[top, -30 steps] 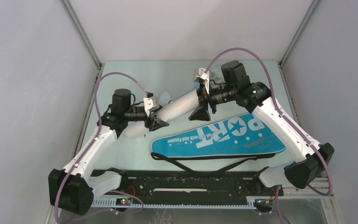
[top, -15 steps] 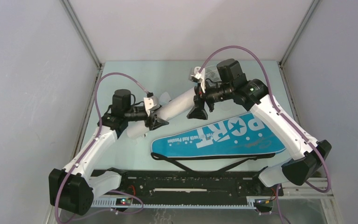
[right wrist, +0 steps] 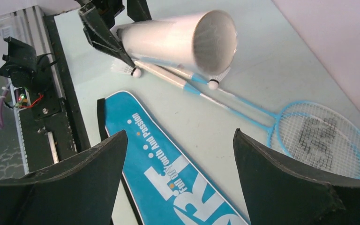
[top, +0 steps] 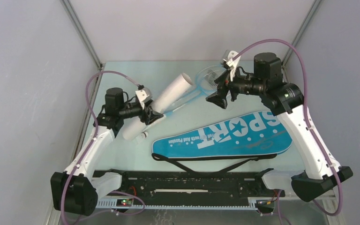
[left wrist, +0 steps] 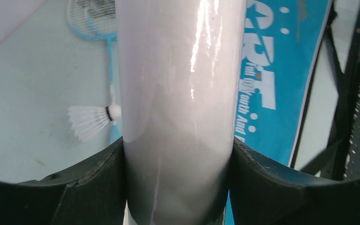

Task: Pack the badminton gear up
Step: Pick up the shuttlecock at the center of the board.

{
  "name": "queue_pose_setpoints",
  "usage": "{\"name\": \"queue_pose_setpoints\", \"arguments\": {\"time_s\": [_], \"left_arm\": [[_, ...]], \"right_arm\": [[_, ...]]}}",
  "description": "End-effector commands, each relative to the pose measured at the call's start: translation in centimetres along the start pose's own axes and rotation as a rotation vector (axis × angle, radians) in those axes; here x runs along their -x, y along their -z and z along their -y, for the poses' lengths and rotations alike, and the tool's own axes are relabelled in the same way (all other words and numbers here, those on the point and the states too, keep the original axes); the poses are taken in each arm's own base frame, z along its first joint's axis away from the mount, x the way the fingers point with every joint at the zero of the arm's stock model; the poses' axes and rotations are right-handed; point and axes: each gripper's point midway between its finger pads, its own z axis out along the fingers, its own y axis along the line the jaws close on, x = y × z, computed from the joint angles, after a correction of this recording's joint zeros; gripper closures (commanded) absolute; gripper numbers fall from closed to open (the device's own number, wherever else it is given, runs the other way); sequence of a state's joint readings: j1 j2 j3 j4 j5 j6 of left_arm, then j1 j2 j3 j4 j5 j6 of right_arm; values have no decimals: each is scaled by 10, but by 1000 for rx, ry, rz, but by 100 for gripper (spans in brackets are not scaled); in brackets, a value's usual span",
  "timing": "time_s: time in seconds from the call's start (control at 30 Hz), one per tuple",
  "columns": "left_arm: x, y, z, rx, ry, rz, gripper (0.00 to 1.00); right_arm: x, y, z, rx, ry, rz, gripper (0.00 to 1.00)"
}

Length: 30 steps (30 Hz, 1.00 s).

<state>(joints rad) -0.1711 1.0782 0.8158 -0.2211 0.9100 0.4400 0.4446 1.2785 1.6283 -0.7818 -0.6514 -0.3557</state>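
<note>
My left gripper (top: 148, 115) is shut on the lower part of the long white tube (top: 166, 101), which slants up toward the back with its open end (right wrist: 215, 40) raised. The left wrist view shows the jaws pressed on both sides of the tube (left wrist: 178, 93). My right gripper (top: 219, 97) is open and empty, raised above the table to the right of the tube. The light-blue rackets (right wrist: 321, 138) lie under and behind the tube, heads at the back (top: 208, 75). Two shuttlecocks (right wrist: 124, 69) (right wrist: 214, 82) lie by the racket handles. The blue SPORT bag (top: 225, 136) lies flat in front.
The bag's black strap (top: 201, 161) loops toward the front. A black rail (top: 187, 185) with the arm bases runs along the near edge. Grey enclosure walls stand close on the left, right and back.
My right gripper has let go of the tube's far end and moved up and to the right. The tube, held by the left gripper alone, has swung to the left and tilted up.
</note>
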Motion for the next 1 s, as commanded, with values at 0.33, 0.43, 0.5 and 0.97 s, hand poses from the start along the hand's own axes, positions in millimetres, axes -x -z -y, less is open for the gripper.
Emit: {"name": "queue_pose_setpoints", "arguments": {"time_s": [0.33, 0.43, 0.5, 0.97], "left_arm": [[50, 96, -129, 660, 190, 67, 83], [47, 115, -142, 746, 207, 49, 83], [45, 126, -150, 800, 218, 36, 83], [27, 208, -182, 1117, 272, -5, 82]], "right_arm": [[-49, -113, -32, 14, -47, -146, 12], [-59, -148, -46, -35, -44, -199, 12], [-65, -172, -58, -67, -39, -233, 12], [-81, -304, -155, -74, -92, -299, 18]]}}
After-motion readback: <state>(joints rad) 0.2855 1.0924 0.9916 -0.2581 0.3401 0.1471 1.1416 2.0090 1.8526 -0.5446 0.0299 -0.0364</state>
